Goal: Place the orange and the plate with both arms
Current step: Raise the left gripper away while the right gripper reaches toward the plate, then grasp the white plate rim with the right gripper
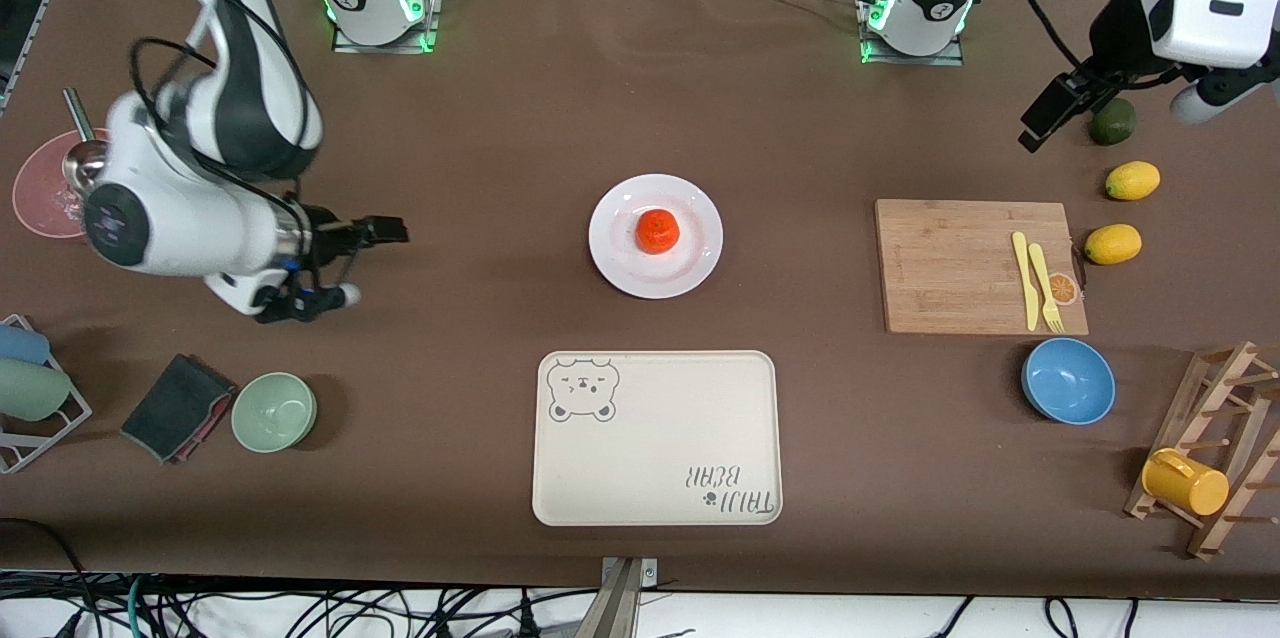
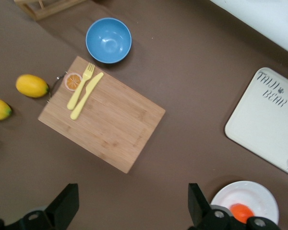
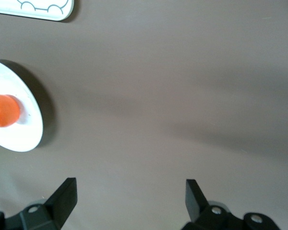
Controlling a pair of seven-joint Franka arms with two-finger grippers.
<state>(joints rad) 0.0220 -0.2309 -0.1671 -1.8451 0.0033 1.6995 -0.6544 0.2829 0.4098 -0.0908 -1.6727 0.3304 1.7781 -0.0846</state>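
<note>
The orange (image 1: 657, 231) rests on the white plate (image 1: 612, 258) at the middle of the table. My right gripper (image 1: 390, 231) hangs open and empty over bare table, toward the right arm's end from the plate. In the right wrist view its gripper (image 3: 129, 201) is over brown cloth, with the plate (image 3: 26, 129) and orange (image 3: 2, 110) off to one side. My left gripper (image 1: 1037, 126) hangs open and empty near the left arm's end, beside a dark green fruit (image 1: 1112, 121). The left wrist view shows its gripper (image 2: 133, 206), the plate (image 2: 261, 194) and the orange (image 2: 241, 211).
A cream bear tray (image 1: 655, 463) lies nearer the camera than the plate. A wooden board (image 1: 950, 263) carries a yellow knife and fork (image 1: 1035, 283). Two lemons (image 1: 1132, 180), a blue bowl (image 1: 1068, 380), a green bowl (image 1: 274, 411), a cup rack (image 1: 1215, 448) and a pink dish (image 1: 40, 203) lie around.
</note>
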